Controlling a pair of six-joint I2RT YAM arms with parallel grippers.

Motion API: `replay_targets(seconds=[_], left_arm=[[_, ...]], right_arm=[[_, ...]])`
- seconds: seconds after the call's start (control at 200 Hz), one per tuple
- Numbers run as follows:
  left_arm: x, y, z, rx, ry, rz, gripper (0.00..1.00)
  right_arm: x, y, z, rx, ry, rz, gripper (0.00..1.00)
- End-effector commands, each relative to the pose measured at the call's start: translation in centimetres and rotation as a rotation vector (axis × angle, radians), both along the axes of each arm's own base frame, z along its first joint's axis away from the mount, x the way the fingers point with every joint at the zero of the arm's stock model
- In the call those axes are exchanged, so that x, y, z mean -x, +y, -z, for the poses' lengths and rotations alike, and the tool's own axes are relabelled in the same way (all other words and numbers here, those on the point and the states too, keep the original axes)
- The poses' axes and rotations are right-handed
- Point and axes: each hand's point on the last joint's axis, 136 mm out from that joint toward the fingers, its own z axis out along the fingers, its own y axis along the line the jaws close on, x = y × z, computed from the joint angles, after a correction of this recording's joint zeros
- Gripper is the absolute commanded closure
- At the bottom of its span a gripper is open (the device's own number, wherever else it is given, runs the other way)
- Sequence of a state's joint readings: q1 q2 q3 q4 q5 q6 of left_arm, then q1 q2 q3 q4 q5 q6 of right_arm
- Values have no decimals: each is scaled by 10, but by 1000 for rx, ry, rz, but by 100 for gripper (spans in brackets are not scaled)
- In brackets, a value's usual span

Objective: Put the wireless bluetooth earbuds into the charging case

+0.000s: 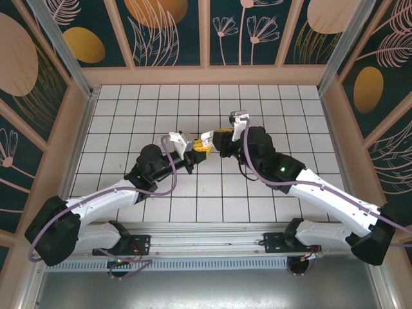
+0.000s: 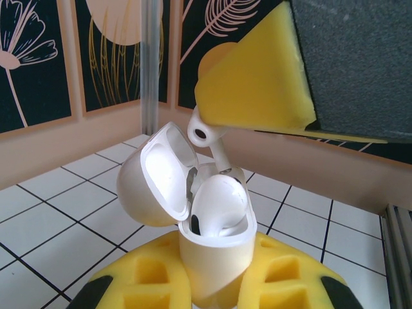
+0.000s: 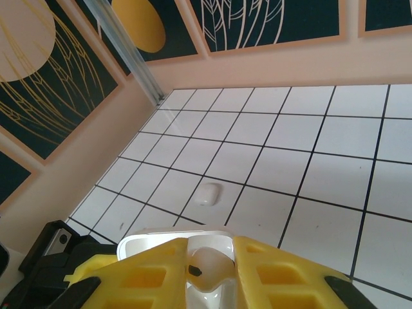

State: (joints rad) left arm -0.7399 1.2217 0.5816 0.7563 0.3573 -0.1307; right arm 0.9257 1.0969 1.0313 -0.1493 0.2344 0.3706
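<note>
My left gripper (image 2: 215, 286) is shut on the white charging case (image 2: 215, 251), which stands upright between its yellow fingers with the lid (image 2: 158, 174) swung open to the left. One earbud (image 2: 219, 206) sits in the case. A second earbud (image 2: 205, 135) hangs just above the opening with its stem pointing down into the case, pinched by my right gripper (image 3: 209, 273), whose yellow finger (image 2: 257, 84) shows above. That earbud (image 3: 209, 267) sits between the right fingers, over the open case (image 3: 151, 241). Both grippers meet at mid-table (image 1: 205, 143).
A small white rounded object (image 3: 208, 193) lies on the white tiled floor beyond the grippers. Peach walls with dark floral panels (image 1: 170, 32) enclose the table, and a metal post (image 3: 129, 51) stands in the corner.
</note>
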Motion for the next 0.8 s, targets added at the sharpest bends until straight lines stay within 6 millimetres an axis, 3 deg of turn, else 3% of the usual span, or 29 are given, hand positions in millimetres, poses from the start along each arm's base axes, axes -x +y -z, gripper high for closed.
replay_targets(seconds=[0.0, 0.791], left_arm=[[4, 3, -18, 36, -61, -1, 100], [7, 5, -20, 55, -64, -1, 100]], right_arm=[[5, 4, 11, 39, 10, -32, 78], [14, 1, 28, 84, 35, -70, 78]])
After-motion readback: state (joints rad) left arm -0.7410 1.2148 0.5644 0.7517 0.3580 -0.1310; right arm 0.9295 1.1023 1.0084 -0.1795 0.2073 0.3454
